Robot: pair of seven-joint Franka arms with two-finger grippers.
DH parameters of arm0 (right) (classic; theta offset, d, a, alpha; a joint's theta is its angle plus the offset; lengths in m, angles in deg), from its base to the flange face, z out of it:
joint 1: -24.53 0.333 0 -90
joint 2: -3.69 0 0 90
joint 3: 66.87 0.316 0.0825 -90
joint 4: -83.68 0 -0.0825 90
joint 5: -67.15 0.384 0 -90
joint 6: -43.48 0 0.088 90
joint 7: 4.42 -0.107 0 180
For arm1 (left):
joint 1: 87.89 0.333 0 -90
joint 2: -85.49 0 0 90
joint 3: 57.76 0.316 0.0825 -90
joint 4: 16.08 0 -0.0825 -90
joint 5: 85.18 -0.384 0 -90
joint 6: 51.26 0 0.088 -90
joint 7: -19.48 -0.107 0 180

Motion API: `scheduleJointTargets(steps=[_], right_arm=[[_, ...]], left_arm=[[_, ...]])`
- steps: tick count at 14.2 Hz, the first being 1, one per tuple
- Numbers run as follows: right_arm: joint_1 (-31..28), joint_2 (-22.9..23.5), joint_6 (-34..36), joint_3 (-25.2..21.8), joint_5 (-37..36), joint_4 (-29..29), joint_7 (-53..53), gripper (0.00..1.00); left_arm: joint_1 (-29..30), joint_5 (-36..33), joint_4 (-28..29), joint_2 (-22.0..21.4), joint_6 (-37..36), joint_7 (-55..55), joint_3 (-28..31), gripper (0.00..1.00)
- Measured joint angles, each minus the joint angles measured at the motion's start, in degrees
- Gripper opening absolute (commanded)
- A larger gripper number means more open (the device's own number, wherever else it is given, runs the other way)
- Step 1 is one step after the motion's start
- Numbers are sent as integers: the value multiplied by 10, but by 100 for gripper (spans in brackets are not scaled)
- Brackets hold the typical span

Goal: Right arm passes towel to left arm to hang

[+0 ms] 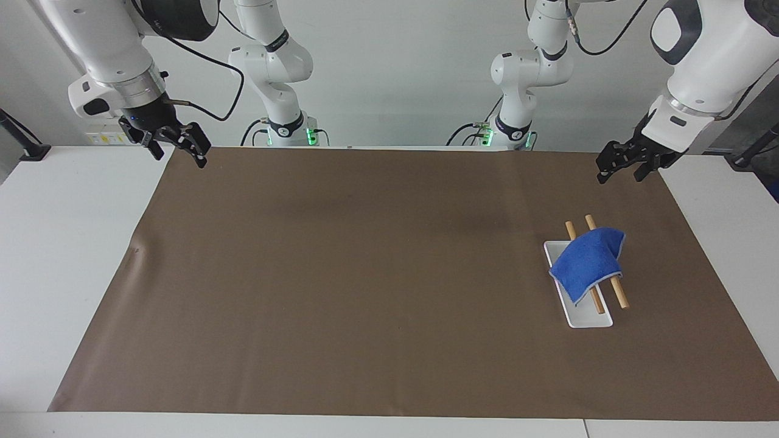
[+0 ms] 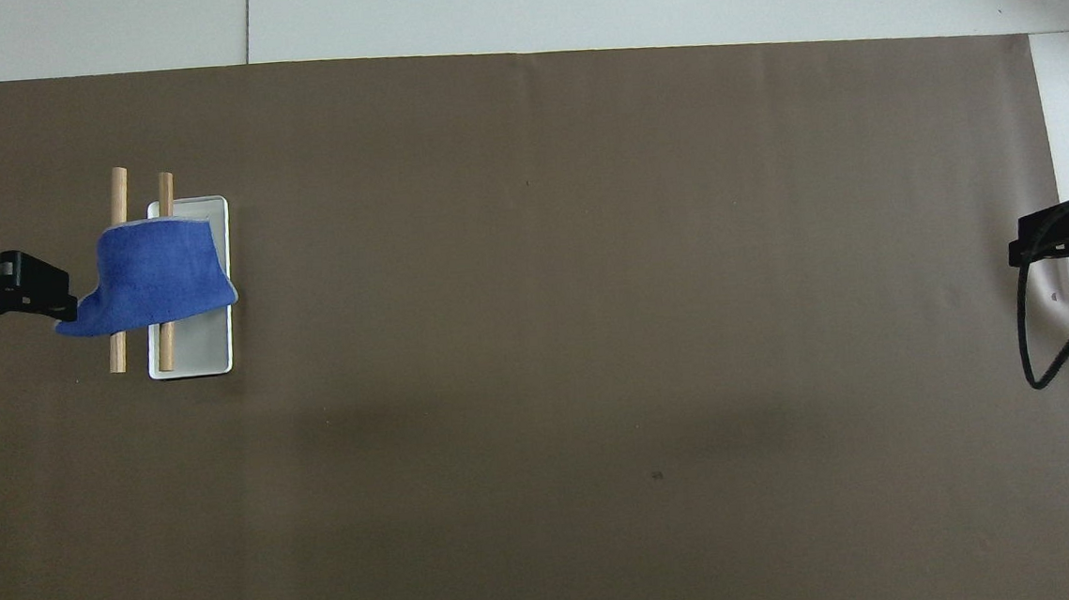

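Observation:
The bright blue towel (image 1: pixel 589 261) hangs draped over two wooden rods (image 1: pixel 618 295) of a rack with a white base (image 1: pixel 585 317), toward the left arm's end of the table. It also shows in the overhead view (image 2: pixel 157 279), across both rods (image 2: pixel 119 193). My left gripper (image 1: pixel 619 175) is open and empty, raised over the brown mat, apart from the towel. In the overhead view it (image 2: pixel 17 297) shows beside the towel's drooping corner. My right gripper (image 1: pixel 181 158) is open and empty and waits over the mat's edge at the right arm's end, also seen from overhead (image 2: pixel 1048 240).
A large brown mat (image 1: pixel 365 274) covers most of the white table. A black cable (image 2: pixel 1031 340) loops down from the right wrist. A dark stand (image 1: pixel 24 146) sits at the table's edge by the right arm.

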Motion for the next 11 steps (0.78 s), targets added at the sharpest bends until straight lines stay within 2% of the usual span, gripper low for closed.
scheduleJointTargets(steps=[1,2,7,11], right_arm=[[0,0,0,0,0,0,0,100],[0,0,0,0,0,0,0,100],[0,0,0,0,0,0,0,100],[0,0,0,0,0,0,0,100]], left_arm=[[0,0,11,-4,6,0,-1,96],[0,0,17,-5,10,0,-3,100],[0,0,25,-5,56,0,-7,100],[1,0,25,-5,61,0,-7,100]])
